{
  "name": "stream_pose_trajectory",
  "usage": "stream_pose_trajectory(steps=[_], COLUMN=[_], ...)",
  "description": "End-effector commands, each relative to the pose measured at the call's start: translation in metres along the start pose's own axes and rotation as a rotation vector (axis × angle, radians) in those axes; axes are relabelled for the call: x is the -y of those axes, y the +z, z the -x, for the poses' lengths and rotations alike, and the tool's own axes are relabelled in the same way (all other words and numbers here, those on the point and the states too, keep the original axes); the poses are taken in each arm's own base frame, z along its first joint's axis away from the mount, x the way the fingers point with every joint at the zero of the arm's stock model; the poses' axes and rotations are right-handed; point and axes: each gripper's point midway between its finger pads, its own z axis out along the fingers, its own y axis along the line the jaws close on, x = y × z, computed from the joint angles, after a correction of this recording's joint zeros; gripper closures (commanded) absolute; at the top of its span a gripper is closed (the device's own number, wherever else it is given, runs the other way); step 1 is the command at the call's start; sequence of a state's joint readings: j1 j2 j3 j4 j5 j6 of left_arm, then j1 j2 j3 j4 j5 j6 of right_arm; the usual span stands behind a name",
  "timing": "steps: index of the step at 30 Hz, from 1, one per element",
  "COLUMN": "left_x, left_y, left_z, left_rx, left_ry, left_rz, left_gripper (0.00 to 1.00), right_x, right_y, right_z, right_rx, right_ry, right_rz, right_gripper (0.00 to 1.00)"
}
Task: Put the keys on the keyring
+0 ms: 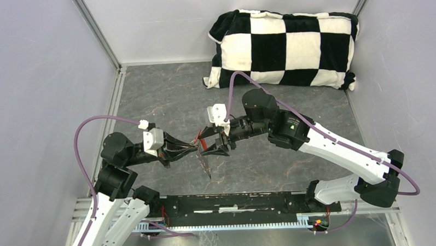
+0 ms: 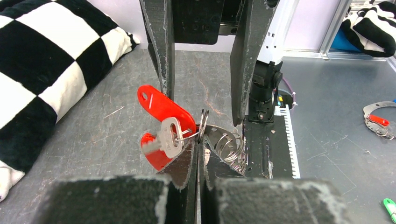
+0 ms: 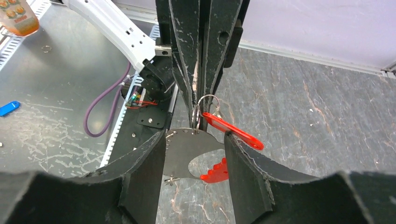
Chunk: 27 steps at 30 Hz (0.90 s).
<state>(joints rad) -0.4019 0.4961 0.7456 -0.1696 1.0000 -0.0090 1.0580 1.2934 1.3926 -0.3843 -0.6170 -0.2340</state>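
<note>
My left gripper (image 1: 194,144) is shut on a thin silver ring of the keyring (image 2: 203,122), held above the table. The red oval fob (image 2: 164,108) hangs from it; it also shows in the right wrist view (image 3: 233,131). A small silver key (image 2: 170,137) hangs on a ring beside the fob. A flat grey metal plate (image 3: 186,150) with a red toothed part (image 3: 215,172) and several rings (image 2: 232,145) dangles from the same chain. My right gripper (image 3: 195,140) is open, its fingers (image 3: 144,172) either side of the plate. I see no red-headed or dark-headed key.
A black-and-white checkered pillow (image 1: 281,47) lies at the back right. The black base rail (image 1: 235,201) runs along the near edge. Off the table lie a metal piece with red (image 2: 377,117), a green tag (image 2: 390,207) and a blue tag (image 3: 9,107).
</note>
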Motion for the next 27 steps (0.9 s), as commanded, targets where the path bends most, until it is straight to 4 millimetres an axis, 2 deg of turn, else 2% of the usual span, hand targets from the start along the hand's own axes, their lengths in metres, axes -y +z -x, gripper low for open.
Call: stream_pose_trajectory(steps=[1,17,25,27], left_x=[0.0031,-0.0007,-0.0023,-0.0024], left_y=[0.0,0.0003,0.0002,0.0002], left_z=[0.0116,0.0082,0.0071,0.0073], left_rx=[0.024,0.009,0.004,0.004], left_ry=[0.072,0.076,0.077,0.077], left_rz=[-0.021,-0.008,-0.001,0.0], left_gripper=[0.98,0.98,0.98,0.98], right_x=[-0.0008,-0.0073,-0.0083,-0.0074], right_y=[-0.0005,0.0076,0.0059,0.0055], right_z=[0.0313,0.0357,0.0342,0.0336], right_rx=[0.096,0.13,0.132,0.131], right_ry=[-0.042,-0.045,-0.06,-0.066], right_rz=[0.023,0.079,0.075,0.071], right_gripper=[0.45,0.57,0.72,0.78])
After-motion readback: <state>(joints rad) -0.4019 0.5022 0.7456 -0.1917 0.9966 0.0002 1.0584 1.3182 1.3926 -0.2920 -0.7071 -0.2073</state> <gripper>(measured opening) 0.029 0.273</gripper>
